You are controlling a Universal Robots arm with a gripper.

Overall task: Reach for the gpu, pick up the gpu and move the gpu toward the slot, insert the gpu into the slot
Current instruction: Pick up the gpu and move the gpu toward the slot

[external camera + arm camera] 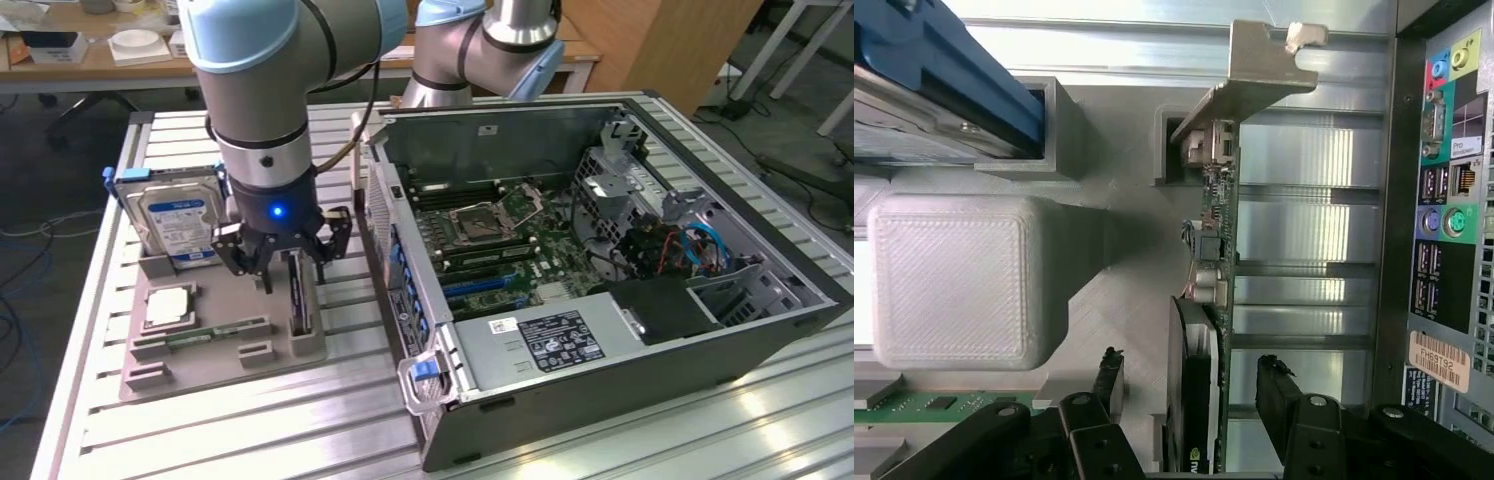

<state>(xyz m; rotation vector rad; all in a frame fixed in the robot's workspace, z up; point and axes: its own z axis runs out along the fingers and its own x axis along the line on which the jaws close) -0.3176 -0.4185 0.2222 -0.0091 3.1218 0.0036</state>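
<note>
1. Black two-finger gripper (1194, 390), released, straddles the card with a finger on each side, clear of it.
2. Thin green-and-dark gpu (1216, 230) stands on edge between them in the grey plastic tray (1124, 280). Its long axis runs toward its pale metal bracket (1254, 90).
3. Open black computer case (534, 400) just beside.

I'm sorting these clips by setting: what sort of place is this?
Probably a robotics lab or workshop: an opened computer case lies on a slotted metal table, a grey fixture tray beside it holds a hard drive and the gpu, and a wooden desk stands behind.
</note>
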